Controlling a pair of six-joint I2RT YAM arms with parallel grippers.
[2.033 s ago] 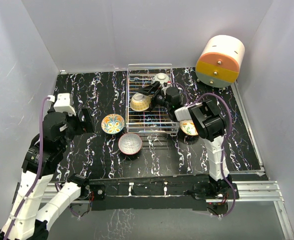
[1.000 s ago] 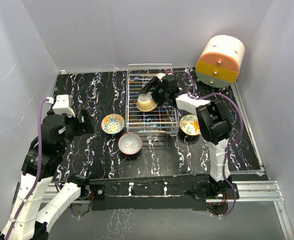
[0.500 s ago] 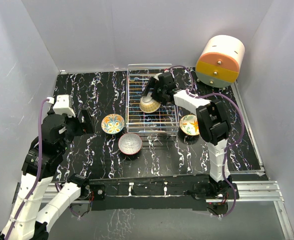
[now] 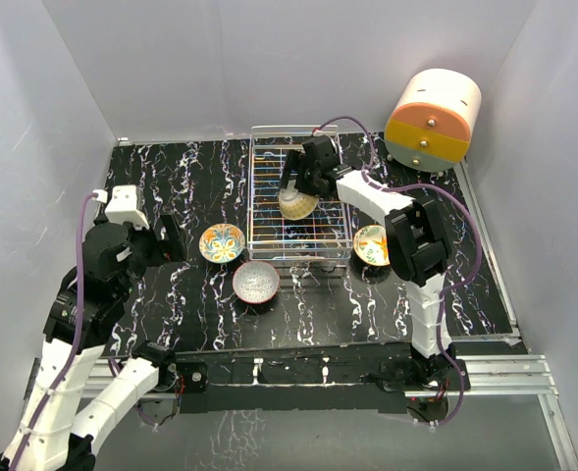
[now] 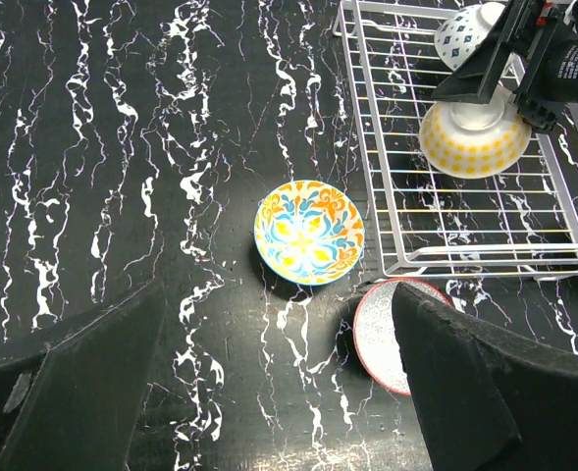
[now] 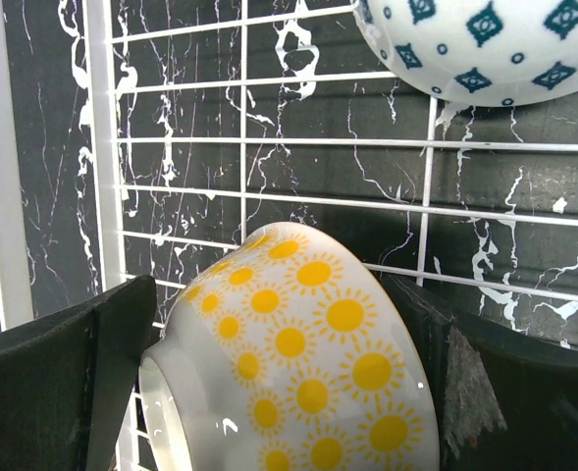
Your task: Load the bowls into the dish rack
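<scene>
The left tool (image 5: 279,388) hangs wide open and empty over the tabletop's (image 4: 171,177) left side. A floral bowl (image 4: 222,242) and a red-rimmed bowl (image 4: 256,282) wait just left of the dish rack (image 4: 269,231), whose long axis runs from near edge to far. Inside it, the right tool (image 6: 284,392) is open around a sun-dotted bowl (image 5: 475,137), tipped mouth-down, near a diamond-patterned bowl (image 6: 485,39) at the far end. A fifth bowl (image 4: 372,244) waits to the right, so three look left to load.

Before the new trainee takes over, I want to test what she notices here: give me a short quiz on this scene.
1. How many small painted ceramic bowls sit on the black marbled table, outside the silver wire dish rack?
2. True or false: the right gripper grips the white bowl with yellow suns.
3. The left gripper is: A open, B shut on a bowl.
Key: 1 three; 2 false; 3 A.
</scene>
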